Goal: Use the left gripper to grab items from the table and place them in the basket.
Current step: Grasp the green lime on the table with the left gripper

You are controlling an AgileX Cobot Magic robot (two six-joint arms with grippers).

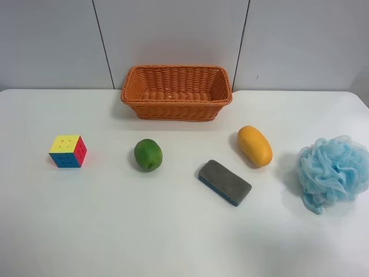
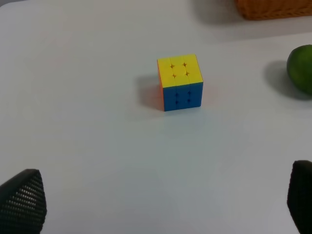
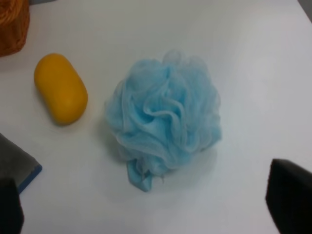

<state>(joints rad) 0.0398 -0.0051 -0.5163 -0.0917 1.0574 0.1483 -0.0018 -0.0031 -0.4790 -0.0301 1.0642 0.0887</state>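
While the left jaws are hanging wide open near the cube (image 2: pixel 179 82), the right jaws are hanging open near the puff (image 3: pixel 165 122), fruit (image 1: pixel 148 154), eraser (image 1: pixel 225 182), mango (image 1: pixel 255 146) all lying on the worktop (image 1: pixel 173 236), outside the basket (image 1: pixel 176 92)

No legible text or labels anywhere.

Wall (image 1: pixel 173 29): pale grey, flat and matte. It fills the 12 o'clock band of the exterior high view. 2 thin dark seams (image 1: pixel 104 43) divide it into 3 panels, 1 toward 11 o'clock and 1 toward 1 o'clock. Both lean inward at their lower ends.

White tabletop (image 1: pixel 173 231): plain. Its far edge crosses below the wall, with a rounded corner (image 1: pixel 353 95) at 2 o'clock.

Lighting: even and diffuse. Shadows on the surface are faint and soft-edged.
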